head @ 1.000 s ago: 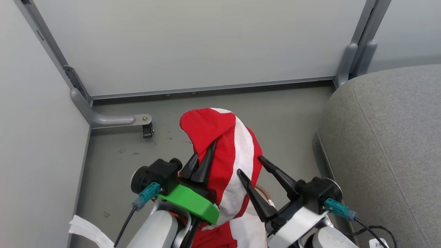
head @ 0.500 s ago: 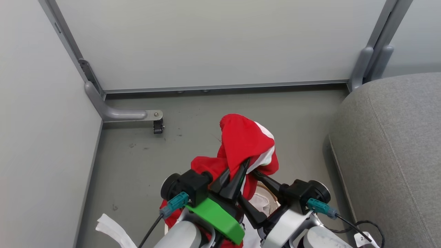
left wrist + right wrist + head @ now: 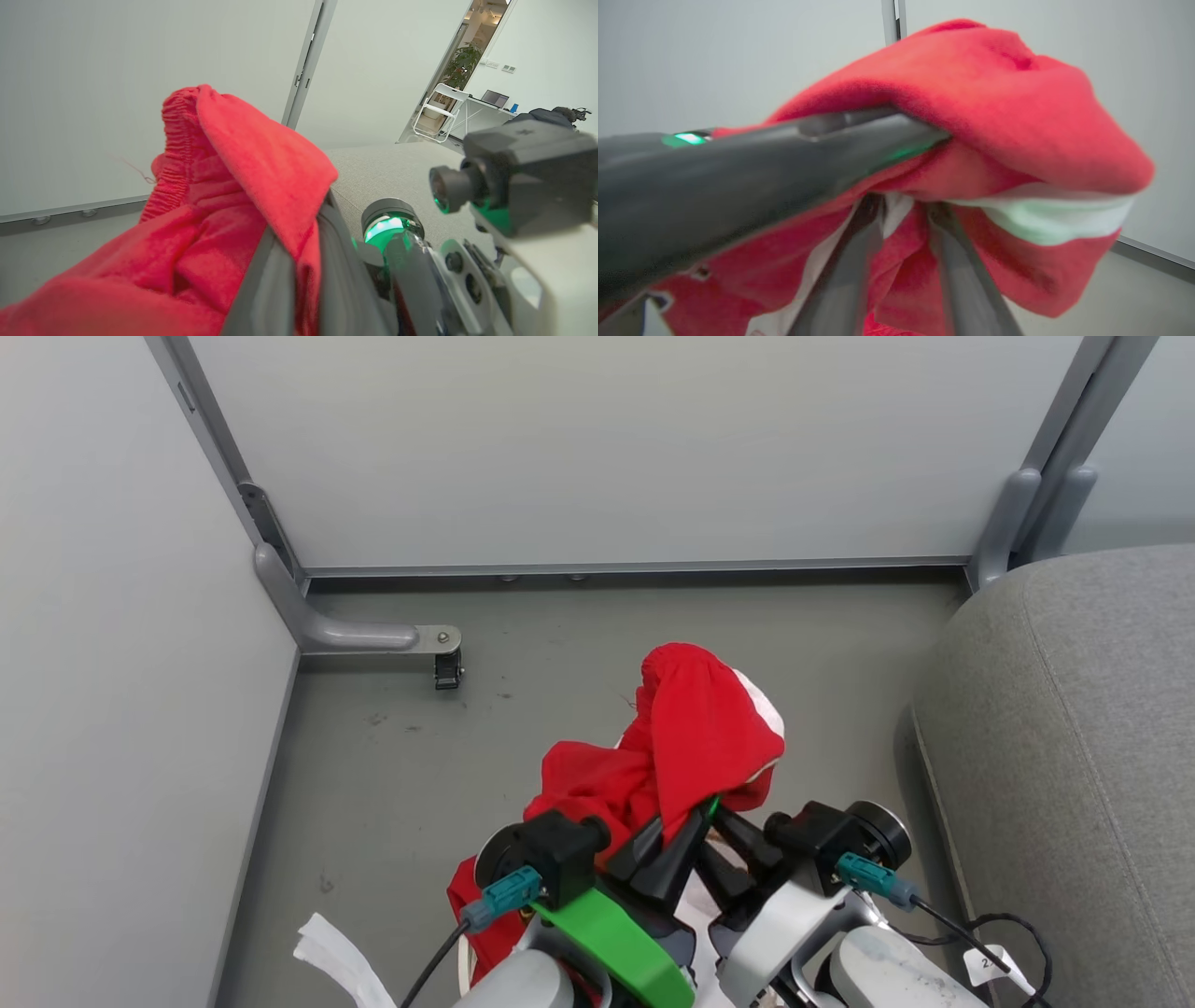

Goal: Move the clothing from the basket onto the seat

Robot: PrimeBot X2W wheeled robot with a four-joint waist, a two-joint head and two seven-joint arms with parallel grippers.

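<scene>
On the left, our left gripper [image 3: 301, 252] is pinched tight on a fold of the clothing [image 3: 695, 737]. It holds the bunch high above the floor [image 3: 392, 784], so that it hangs free for carrying. Our right gripper [image 3: 906, 207] has its fingers narrowly apart with cloth between them; we cannot tell whether it grips. The seat [image 3: 1074, 756] lies well apart, at right.

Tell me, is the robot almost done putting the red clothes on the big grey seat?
Not yet. Done: the red clothing is up in the air. In hand: the left gripper pinches it, and the right gripper pokes into the cloth beside it. Left: the part of the grey seat in view has no clothes on it, so the clothing likely goes rightward and down onto it.
</scene>
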